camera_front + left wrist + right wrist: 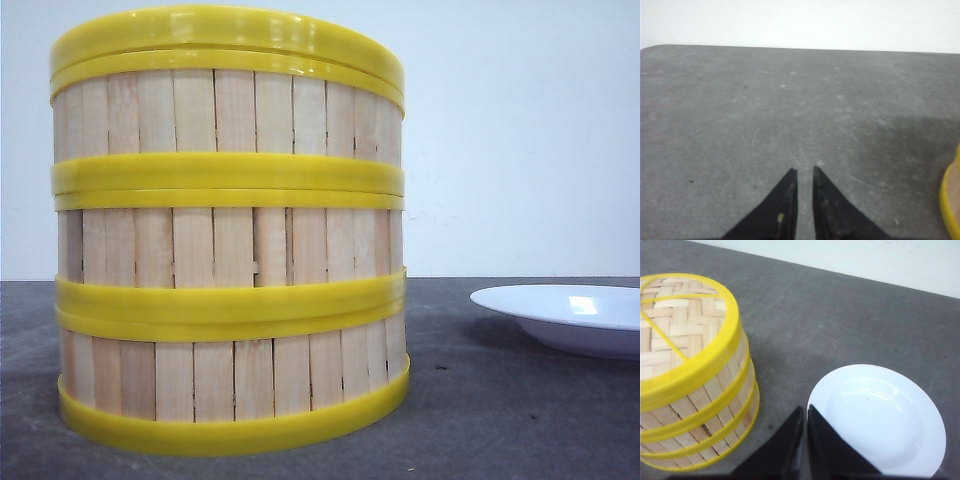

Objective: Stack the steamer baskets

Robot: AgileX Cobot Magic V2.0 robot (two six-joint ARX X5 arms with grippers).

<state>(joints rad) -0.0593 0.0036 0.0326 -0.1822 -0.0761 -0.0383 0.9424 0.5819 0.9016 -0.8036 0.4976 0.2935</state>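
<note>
The three baskets (230, 230) stand stacked on the table (500, 400) beside the plate (570, 318), slightly askew. My left gripper (805, 172) and right gripper (805, 410) are both nearly closed and empty. I'd back away without bumping the stack.

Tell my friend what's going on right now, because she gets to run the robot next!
Left end effector: shut, holding nothing, over bare table beside the stack.
Right end effector: shut, holding nothing, between the stack and the white plate.
Steamer baskets: all three sit in one stack on the table, left of the plate. The joint between the bottom and middle baskets looks slightly slanted.
Done: stacking looks finished.
Left: maybe straighten the stack. A woven lid is on top.
</note>
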